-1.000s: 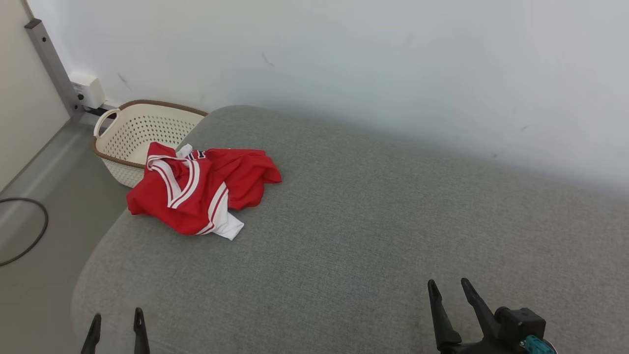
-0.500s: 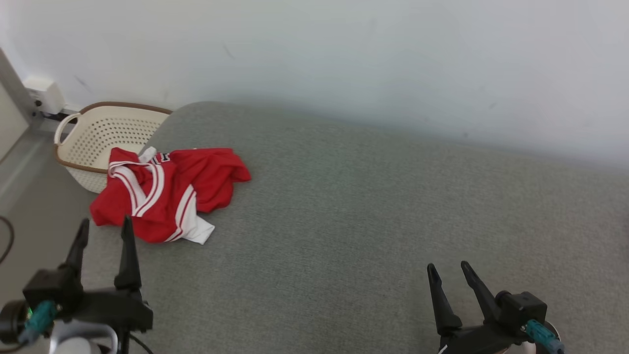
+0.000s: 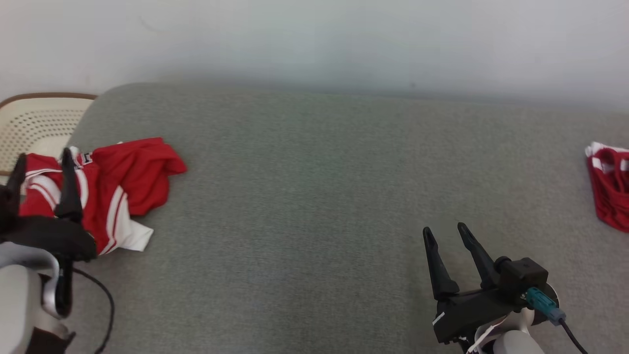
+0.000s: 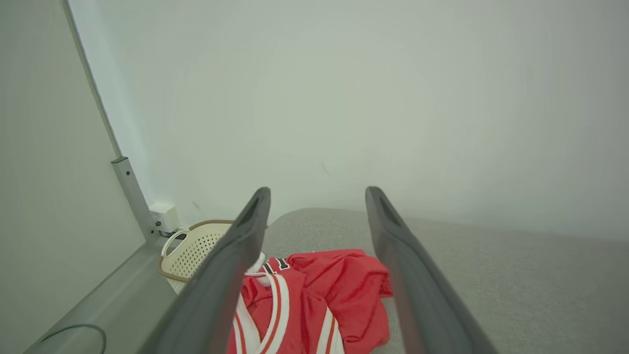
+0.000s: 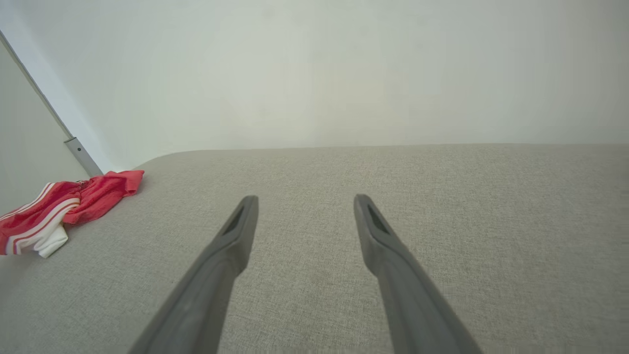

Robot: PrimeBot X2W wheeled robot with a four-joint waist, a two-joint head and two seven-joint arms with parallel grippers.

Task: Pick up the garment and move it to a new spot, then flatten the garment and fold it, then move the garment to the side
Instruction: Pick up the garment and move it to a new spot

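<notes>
The garment [image 3: 128, 172], a crumpled red jersey with white stripes, lies at the left end of the grey cushion [image 3: 304, 196]. My left gripper [image 3: 43, 161] hovers short of it, open, nothing between the fingers. In the left wrist view the garment [image 4: 344, 290] lies lower down beyond the open left gripper [image 4: 318, 191], apart from it. My right gripper [image 3: 443, 228] stands open above the cushion's front right, far from the garment. The right wrist view shows the garment [image 5: 73, 206] far left of the open right gripper [image 5: 304, 199].
A cream perforated basket [image 3: 34, 123] stands on the floor just past the cushion's left end, seen too as the basket [image 4: 191, 246] in the left wrist view. Another red and white cloth [image 3: 609, 191] lies at the cushion's right edge. A pale wall runs behind.
The head camera has swung right, shifting the whole picture left and bringing the right-hand red cloth into view. My left gripper has risen and reached forward toward the garment. Both stay open.
</notes>
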